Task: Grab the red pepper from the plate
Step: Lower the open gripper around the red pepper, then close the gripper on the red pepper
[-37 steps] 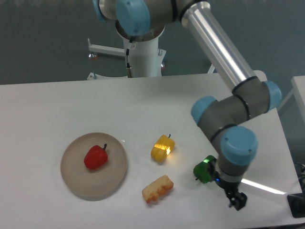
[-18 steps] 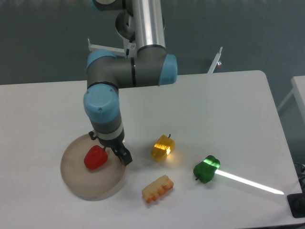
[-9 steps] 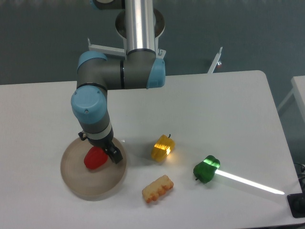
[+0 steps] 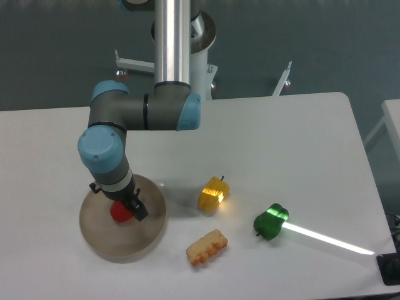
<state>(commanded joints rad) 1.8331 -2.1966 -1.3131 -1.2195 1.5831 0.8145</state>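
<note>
1. The red pepper (image 4: 119,212) lies on the plate (image 4: 119,240), near its middle; only a small patch of red shows, because the arm's wrist covers most of it.
2. The plate sits on the white table (image 4: 262,131) near the front left, its far rim partly hidden behind the wrist.
3. The gripper (image 4: 128,209) is still well above the pepper. One dark finger (image 4: 139,212) shows just to the right of the red patch; the jaws stand wide open and have not closed on the pepper.
4. The arm (image 4: 137,112) reaches in from the base at the back, with its grey elbow link lying level behind the plate and its blue wrist blocking the view straight down to the pepper.
5. The yellow pepper (image 4: 214,193) sits to the right of the plate, clear of its rim.
6. A pale orange, bumpy piece of food (image 4: 207,247) lies in front of the yellow pepper, near the plate's right edge but not touching it.
7. The green pepper (image 4: 270,221) rests farther right, well apart from the plate, with a bright streak of light (image 4: 328,239) running from it toward the table's right edge.
</note>
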